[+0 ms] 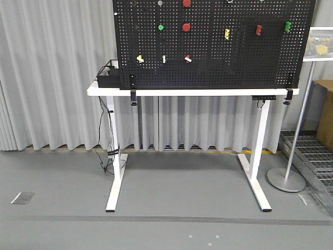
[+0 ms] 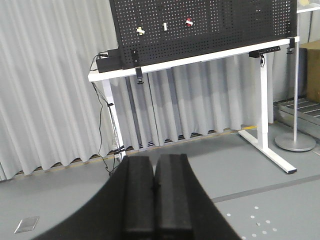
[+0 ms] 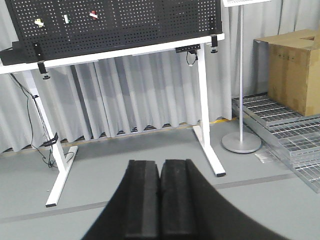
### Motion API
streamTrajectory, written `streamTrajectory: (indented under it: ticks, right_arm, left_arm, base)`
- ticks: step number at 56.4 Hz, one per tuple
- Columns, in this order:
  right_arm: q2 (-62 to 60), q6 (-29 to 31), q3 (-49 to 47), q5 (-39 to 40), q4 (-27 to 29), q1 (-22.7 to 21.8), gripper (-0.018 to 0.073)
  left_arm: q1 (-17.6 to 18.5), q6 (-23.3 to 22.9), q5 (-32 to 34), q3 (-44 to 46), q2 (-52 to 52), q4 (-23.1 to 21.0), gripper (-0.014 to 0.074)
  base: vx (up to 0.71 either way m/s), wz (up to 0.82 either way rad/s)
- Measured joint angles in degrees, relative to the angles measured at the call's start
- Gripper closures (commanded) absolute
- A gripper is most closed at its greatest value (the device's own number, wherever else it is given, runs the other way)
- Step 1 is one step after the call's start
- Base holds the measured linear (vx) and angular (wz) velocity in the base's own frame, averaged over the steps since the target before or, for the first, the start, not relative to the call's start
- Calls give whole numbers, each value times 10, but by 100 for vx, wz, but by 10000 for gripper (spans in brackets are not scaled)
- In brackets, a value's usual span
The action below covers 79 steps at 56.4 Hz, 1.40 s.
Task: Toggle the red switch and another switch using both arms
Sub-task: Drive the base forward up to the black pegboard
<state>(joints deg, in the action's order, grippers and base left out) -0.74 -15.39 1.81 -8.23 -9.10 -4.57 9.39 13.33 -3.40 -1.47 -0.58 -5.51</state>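
The red switch, small with a white lever tip, sits on the bottom row of the black pegboard. It also shows in the left wrist view, red switch, and the right wrist view, red switch. Another switch, pale yellow and white, is on the same row further left, another switch, another switch. My left gripper and right gripper are both shut on nothing, low over the floor and far back from the board.
The pegboard stands on a white table with a black box and hanging cables at its left end. A white toggle sits between the two switches. A sign stand, cardboard box and metal grates are at right.
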Motion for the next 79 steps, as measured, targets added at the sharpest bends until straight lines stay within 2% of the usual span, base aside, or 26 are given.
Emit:
streamTrajectory:
  ticks: [46, 79]
  right_arm:
    - [0, 0, 0, 0, 0, 0, 566]
    - [0, 0, 0, 0, 0, 0, 566]
  left_arm:
    - [0, 0, 0, 0, 0, 0, 594]
    - [0, 0, 0, 0, 0, 0, 594]
  base:
    - [1, 0]
    - [23, -1]
